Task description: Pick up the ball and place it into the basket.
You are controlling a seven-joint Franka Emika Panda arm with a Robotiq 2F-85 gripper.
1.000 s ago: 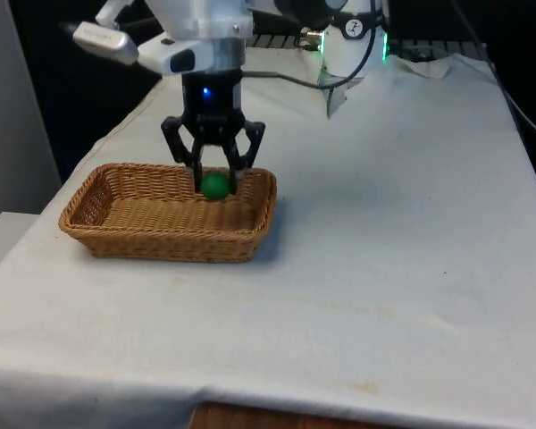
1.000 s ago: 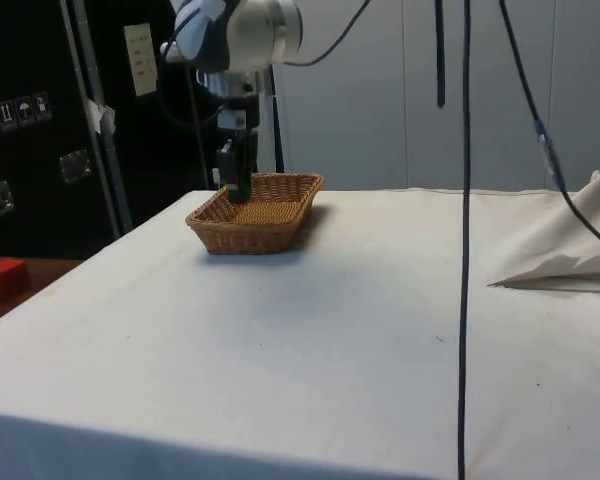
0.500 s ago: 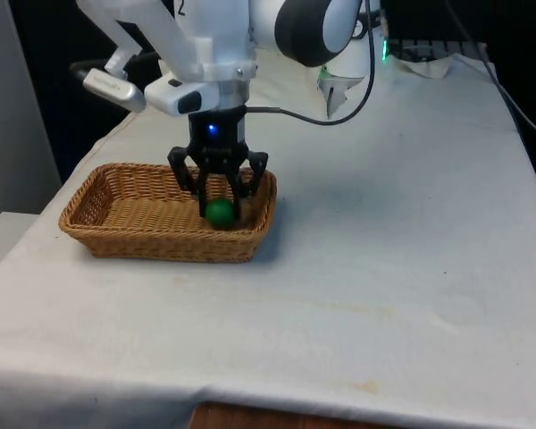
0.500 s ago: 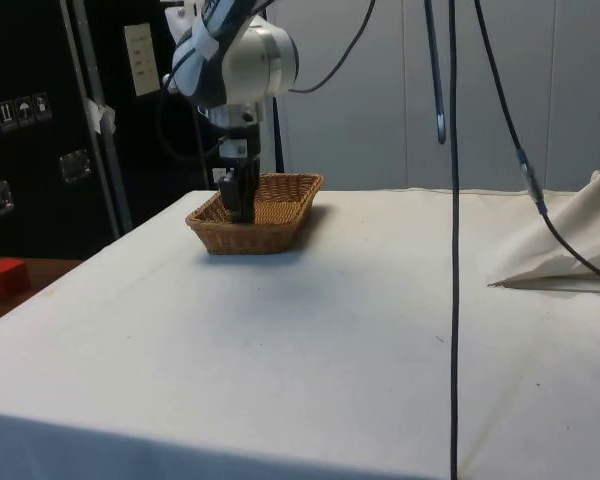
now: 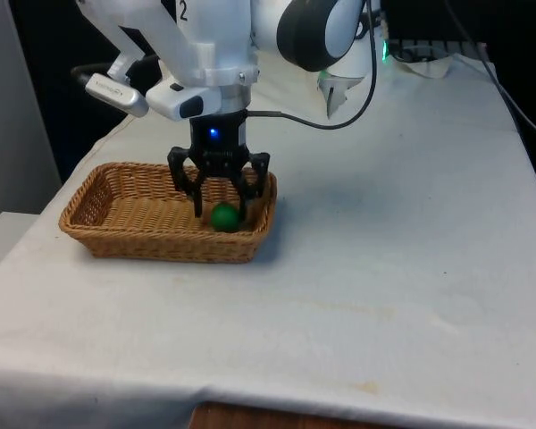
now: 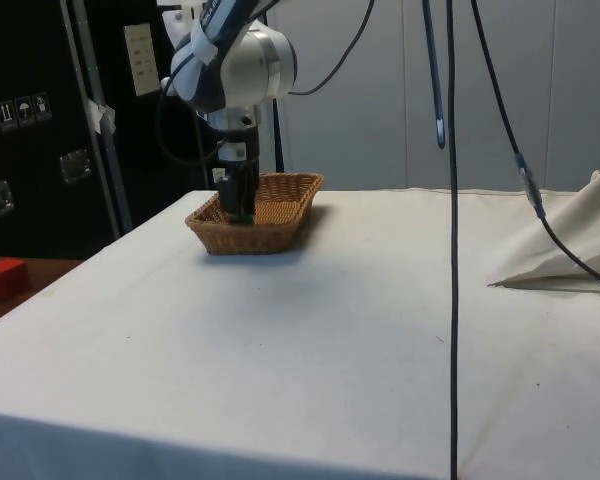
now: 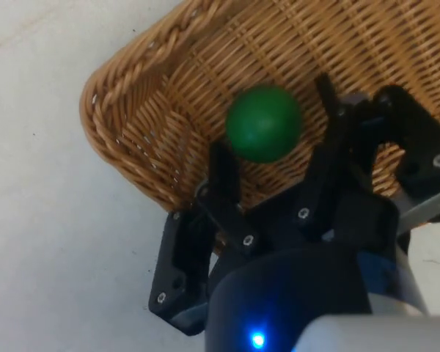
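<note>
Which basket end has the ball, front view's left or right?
The front view's right end of the basket: the green ball lies there under the open pincer; the left end is bare.

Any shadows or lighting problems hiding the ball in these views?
Front view: even light; the green ball reads clearly inside the basket, below the open tool, with a faint shadow on the cloth beside the basket. Side view: the dark tool stands in front of the ball. Wrist view: ball well lit against the weave, no glare.
</note>
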